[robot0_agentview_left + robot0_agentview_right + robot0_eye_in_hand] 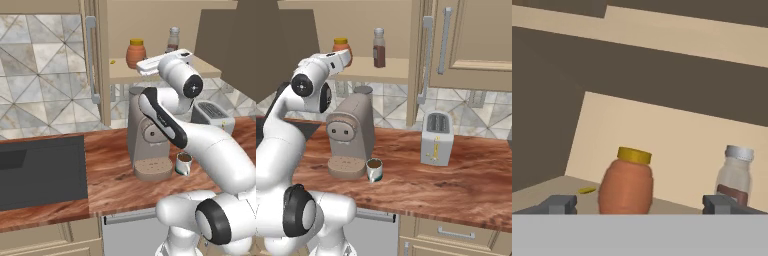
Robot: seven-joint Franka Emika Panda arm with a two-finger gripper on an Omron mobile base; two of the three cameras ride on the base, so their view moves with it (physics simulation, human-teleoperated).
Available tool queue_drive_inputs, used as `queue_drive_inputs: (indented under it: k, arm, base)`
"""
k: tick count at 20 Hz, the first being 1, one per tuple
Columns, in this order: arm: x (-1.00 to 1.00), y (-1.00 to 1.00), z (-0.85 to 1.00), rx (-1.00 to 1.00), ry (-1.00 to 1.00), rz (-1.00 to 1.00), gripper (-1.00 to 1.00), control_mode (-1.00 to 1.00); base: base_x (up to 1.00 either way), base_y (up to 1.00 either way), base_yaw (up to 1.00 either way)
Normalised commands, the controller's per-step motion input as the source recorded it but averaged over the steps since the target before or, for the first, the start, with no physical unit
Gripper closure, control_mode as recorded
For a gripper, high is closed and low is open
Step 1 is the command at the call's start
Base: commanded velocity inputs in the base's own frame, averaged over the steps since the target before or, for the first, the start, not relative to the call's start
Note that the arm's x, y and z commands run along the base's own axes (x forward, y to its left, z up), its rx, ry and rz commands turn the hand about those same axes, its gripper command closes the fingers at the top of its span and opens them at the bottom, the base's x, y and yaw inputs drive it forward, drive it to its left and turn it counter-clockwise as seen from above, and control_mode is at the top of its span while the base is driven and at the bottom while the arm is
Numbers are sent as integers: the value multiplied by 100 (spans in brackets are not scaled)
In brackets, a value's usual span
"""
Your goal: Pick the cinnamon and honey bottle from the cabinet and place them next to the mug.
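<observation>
The honey bottle (626,185), a squat orange jar with a yellow lid, stands on the cabinet shelf (122,74), with the slim cinnamon (734,179) shaker to its right. My gripper (641,205) is open wide just in front of the shelf, level with the jar. The jar sits ahead between the two fingertips (560,204), slightly left of centre and untouched. From the left base view the hand is right beside the honey bottle (136,52), and the cinnamon (173,40) is further right. The white mug (183,163) with dark liquid stands on the counter by the coffee machine.
The beige coffee machine (147,132) stands under the shelf, directly below my hand. A toaster (436,137) sits to the right on the wooden counter (466,180). The open cabinet door with its grey handle (91,60) hangs left of the shelf. A small yellow item (587,190) lies on the shelf.
</observation>
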Motion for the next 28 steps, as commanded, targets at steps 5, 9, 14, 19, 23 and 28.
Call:
queue_drive_inputs:
  k: [5, 9, 14, 19, 23, 28]
  arm:
    - [10, 0, 1, 2, 1, -1, -100, -100]
    - [0, 1, 0, 0, 0, 0, -100, -100]
    - [6, 0, 0, 3, 0, 0, -100, -100]
    - [19, 8, 0, 1, 1, 0, -100, -100]
    - [11, 6, 0, 0, 0, 0, -100, -100]
    - [26, 0, 0, 0, 0, 0, -100, -100]
  base:
    - [0, 0, 0]
    - [0, 0, 0]
    - [0, 0, 0]
    - [0, 0, 0]
    - [0, 0, 0]
    - [0, 0, 0]
